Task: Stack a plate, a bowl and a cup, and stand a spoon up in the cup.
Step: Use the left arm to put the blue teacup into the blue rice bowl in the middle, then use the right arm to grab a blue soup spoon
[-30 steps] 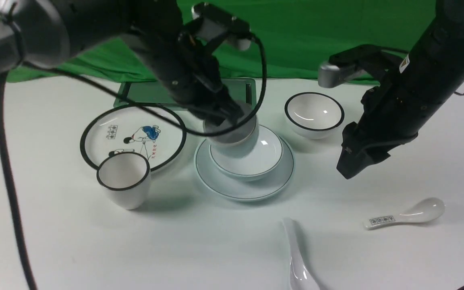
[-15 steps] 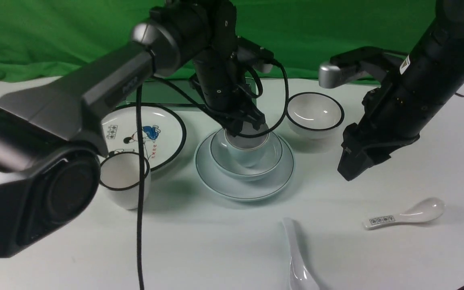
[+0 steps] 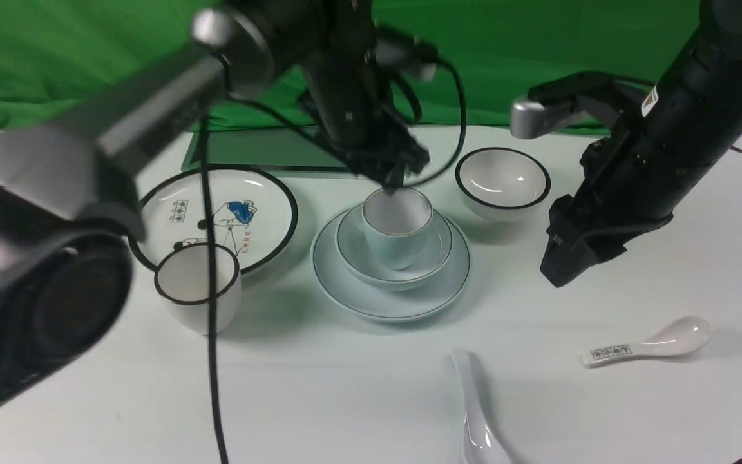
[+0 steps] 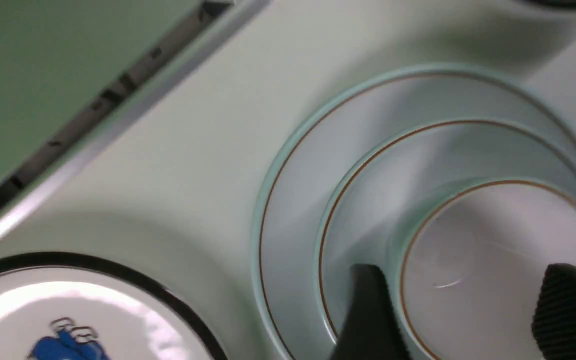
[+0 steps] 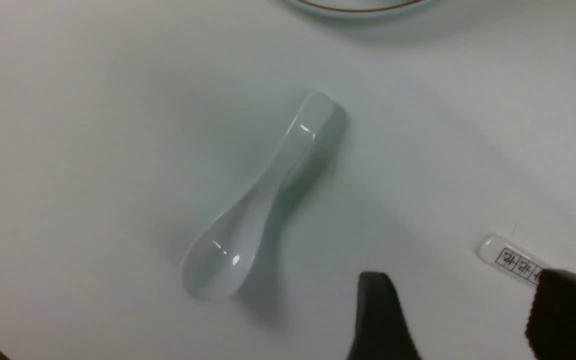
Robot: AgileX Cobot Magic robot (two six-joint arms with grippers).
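The table [image 3: 358,386] is carrying the whole stack right under the left tool [image 3: 397,180]. The plate [image 3: 358,293] is lying lowest, the bowl [image 3: 380,278] is sitting in it, and the cup [image 3: 397,235] is now standing upright in the bowl, just below the tool's tips. A second ago that tool was clamped on the cup and bringing it in over the bowl. Now its fingers are standing apart, one outside the cup's wall and one over its mouth, gripping nothing, and the tool is rising off the far rim. So the cup looks released and the stacking looks done, leaving only the spoon [image 3: 477,412]. It is lying flat on the table, well apart from the left tool and nearer the right tool [image 3: 561,270], below it and towards the robot. The right tool is hanging where it was, fingers apart and empty, with a patterned spoon [image 3: 648,345] lying to its outer side. It seems the better placed for the pickup.
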